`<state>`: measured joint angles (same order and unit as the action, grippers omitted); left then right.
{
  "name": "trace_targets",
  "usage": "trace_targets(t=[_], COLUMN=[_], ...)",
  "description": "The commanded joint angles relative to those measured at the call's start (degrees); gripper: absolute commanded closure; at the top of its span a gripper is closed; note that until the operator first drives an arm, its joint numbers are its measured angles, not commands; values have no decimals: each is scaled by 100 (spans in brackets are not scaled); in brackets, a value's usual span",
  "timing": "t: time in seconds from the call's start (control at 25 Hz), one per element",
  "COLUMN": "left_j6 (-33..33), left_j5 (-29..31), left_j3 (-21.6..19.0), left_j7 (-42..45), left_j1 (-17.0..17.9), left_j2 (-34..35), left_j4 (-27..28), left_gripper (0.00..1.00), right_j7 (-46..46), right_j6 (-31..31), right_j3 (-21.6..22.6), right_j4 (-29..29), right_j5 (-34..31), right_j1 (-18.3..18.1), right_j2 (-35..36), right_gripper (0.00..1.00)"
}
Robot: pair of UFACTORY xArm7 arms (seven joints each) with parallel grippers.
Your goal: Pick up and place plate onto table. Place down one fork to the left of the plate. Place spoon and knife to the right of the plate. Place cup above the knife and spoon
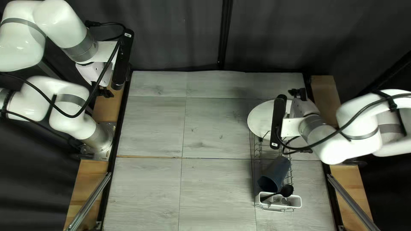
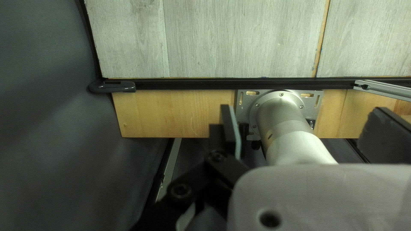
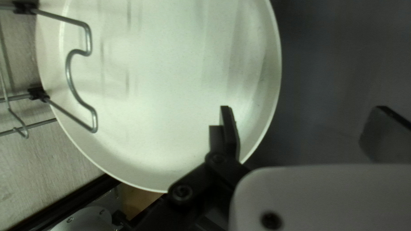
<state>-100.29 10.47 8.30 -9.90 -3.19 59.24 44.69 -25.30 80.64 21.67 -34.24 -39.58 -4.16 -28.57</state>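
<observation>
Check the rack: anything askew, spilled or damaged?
The blue cup lies tipped in the wire rack, perhaps deliberately. A black spoon slants across the white caddy rather than standing upright. No visible spill or damage.

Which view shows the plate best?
The right wrist view: close up, it shows most of the plate, though rack wire crosses it. The top left view shows it smaller, partly behind the right gripper; the left wrist view lacks it.

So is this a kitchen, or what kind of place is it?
Probably a robot lab, not a home kitchen: white robot arms flank a table holding a dish rack, with a dark curtain behind.
</observation>
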Motion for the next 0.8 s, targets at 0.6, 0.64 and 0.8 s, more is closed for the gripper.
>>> trace_targets(t=[0.6,0.64,0.8], left_j6=[0,0,0], left_j5=[0,0,0], left_j3=[0,0,0], left_j7=[0,0,0], left_j1=[0,0,0], left_j2=[0,0,0], left_j4=[0,0,0], left_gripper=[0,0,0], right_j7=[-657,-673,-769], right_j6=[367,382,440], right_j3=[189,200,260], right_j4=[-212,-221,-241], right_j5=[-250,-263,-326], right_j1=[-305,-308,-314], right_j2=[639,657,708], right_gripper=[2,3,13])
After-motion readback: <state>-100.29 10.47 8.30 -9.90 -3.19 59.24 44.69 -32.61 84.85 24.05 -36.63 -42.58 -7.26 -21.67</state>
